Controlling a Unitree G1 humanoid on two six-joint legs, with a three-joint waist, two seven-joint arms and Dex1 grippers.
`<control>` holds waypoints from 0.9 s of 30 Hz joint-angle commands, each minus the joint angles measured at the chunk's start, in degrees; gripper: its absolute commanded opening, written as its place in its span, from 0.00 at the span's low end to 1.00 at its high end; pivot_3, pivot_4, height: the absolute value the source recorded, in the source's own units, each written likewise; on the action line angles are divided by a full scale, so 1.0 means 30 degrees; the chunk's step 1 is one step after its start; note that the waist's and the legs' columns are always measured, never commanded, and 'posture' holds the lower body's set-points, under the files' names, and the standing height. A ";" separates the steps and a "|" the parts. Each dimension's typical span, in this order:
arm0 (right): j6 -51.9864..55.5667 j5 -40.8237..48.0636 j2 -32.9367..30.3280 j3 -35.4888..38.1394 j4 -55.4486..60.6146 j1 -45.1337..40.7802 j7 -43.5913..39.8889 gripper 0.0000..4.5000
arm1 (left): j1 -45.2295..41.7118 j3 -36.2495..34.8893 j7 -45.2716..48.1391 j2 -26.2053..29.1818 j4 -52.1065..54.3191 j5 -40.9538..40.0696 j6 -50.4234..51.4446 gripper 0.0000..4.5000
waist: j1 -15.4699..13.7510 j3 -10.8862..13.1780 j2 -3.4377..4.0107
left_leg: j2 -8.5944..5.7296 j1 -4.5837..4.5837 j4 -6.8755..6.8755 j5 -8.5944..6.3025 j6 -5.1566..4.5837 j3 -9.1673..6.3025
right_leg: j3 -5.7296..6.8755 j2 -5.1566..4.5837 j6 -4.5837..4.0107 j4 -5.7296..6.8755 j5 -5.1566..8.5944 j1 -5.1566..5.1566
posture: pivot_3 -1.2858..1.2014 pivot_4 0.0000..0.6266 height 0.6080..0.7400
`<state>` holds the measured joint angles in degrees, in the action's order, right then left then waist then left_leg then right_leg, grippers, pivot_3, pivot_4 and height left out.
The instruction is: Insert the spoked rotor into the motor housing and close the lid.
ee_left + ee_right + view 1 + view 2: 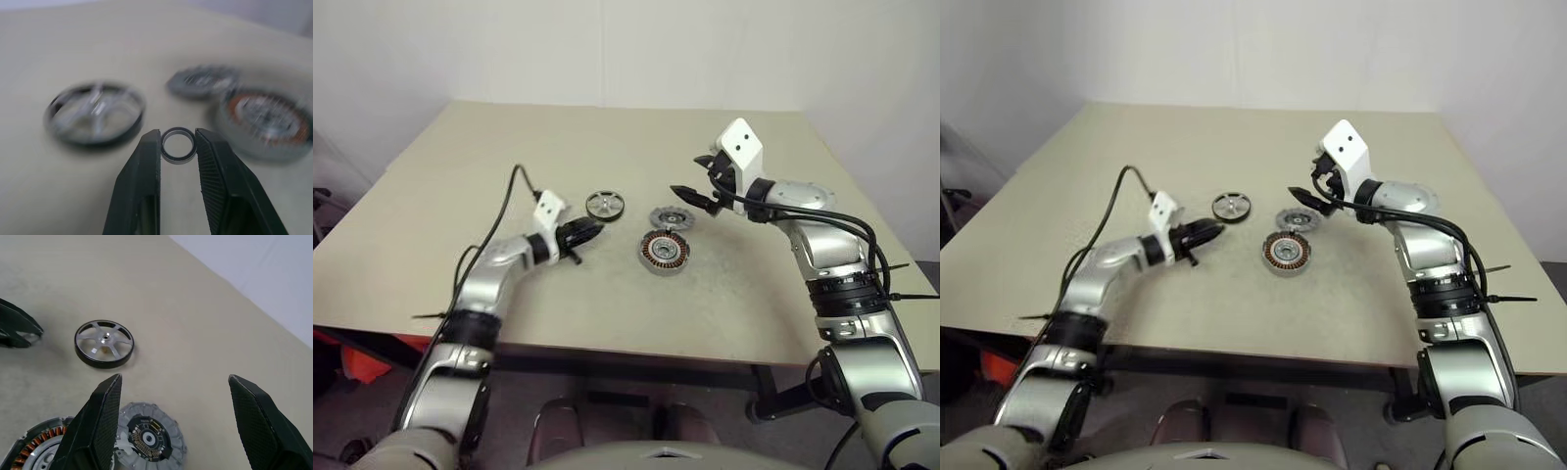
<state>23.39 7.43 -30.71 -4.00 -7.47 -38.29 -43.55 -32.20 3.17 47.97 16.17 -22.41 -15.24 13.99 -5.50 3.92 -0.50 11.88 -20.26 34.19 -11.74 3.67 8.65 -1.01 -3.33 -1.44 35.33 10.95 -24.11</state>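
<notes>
The spoked rotor (605, 204), black-rimmed with a silver spoked face, lies flat on the table. To its right lies the grey lid (671, 217), and the motor housing (664, 252) with its copper coils sits just in front of the lid. My left gripper (595, 229) hovers low just in front of the rotor, pointing right toward the housing. It is shut on a small dark ring (177, 145) pinched between its fingertips. My right gripper (693, 182) hangs open above and right of the lid, holding nothing.
The beige table (509, 147) has wide bare room at the left, the back and the front. Its front edge runs close below my arms. A pale wall stands behind the table.
</notes>
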 commanded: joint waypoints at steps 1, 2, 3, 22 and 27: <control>0.0245 -0.0110 -0.0327 0.0789 0.1033 0.0281 0.0845 0.87 | -0.1739 0.0660 0.0752 -0.0686 -0.2081 0.0539 -0.0990 0.16 | 0.0007 0.0000 0.0000 | -0.0001 -0.0003 -0.0001 -0.0002 -0.0003 0.0000 | 0.0000 0.0001 0.0001 -0.0007 0.0000 0.0000 | 0.52 0.00 1.00; 0.0312 -0.0080 -0.0401 0.0905 0.1148 0.0422 0.1019 0.87 | -0.2198 0.0881 0.0983 -0.0951 -0.2756 0.0720 -0.1281 0.16 | 0.0031 0.0001 0.0000 | 0.0000 -0.0005 -0.0006 -0.0002 -0.0004 -0.0001 | 0.0000 0.0003 0.0001 -0.0019 0.0000 0.0000 | 0.52 0.00 1.00; 0.0375 -0.0050 -0.0458 0.1004 0.1261 0.0545 0.1158 0.87 | -0.2594 0.1084 0.1188 -0.1189 -0.3389 0.0922 -0.1566 0.16 | 0.0012 0.0001 0.0000 | -0.0001 -0.0009 -0.0010 -0.0002 -0.0004 0.0002 | -0.0003 0.0004 0.0001 -0.0023 0.0000 -0.0009 | 0.52 0.00 1.00; 0.1012 0.0145 -0.1057 0.2090 0.2876 0.2112 0.2735 0.87 | -0.6057 0.2718 0.3842 -0.3642 -0.9706 0.3581 -0.5234 0.16 | -0.0104 0.0005 -0.0006 | -0.0009 -0.0028 -0.0015 -0.0001 -0.0009 -0.0004 | 0.0004 -0.0010 0.0001 -0.0048 -0.0002 0.0002 | 0.52 0.00 1.00; 0.0954 0.0146 -0.1066 0.2092 0.2827 0.2153 0.2818 0.87 | -0.6021 0.2713 0.3945 -0.3881 -0.9841 0.3785 -0.5276 0.16 | -0.0122 0.0005 -0.0006 | -0.0009 -0.0027 -0.0014 -0.0002 -0.0010 -0.0005 | 0.0004 -0.0012 0.0001 -0.0047 -0.0002 0.0003 | 0.52 0.00 1.00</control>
<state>26.71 7.48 -33.23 0.32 -1.31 -31.15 -35.69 -49.06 11.48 59.48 4.93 -52.66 -3.98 -0.75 -5.86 3.94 -0.52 11.85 -20.34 34.15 -11.74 3.64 8.64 -1.00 -3.36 -1.44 35.18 10.94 -24.10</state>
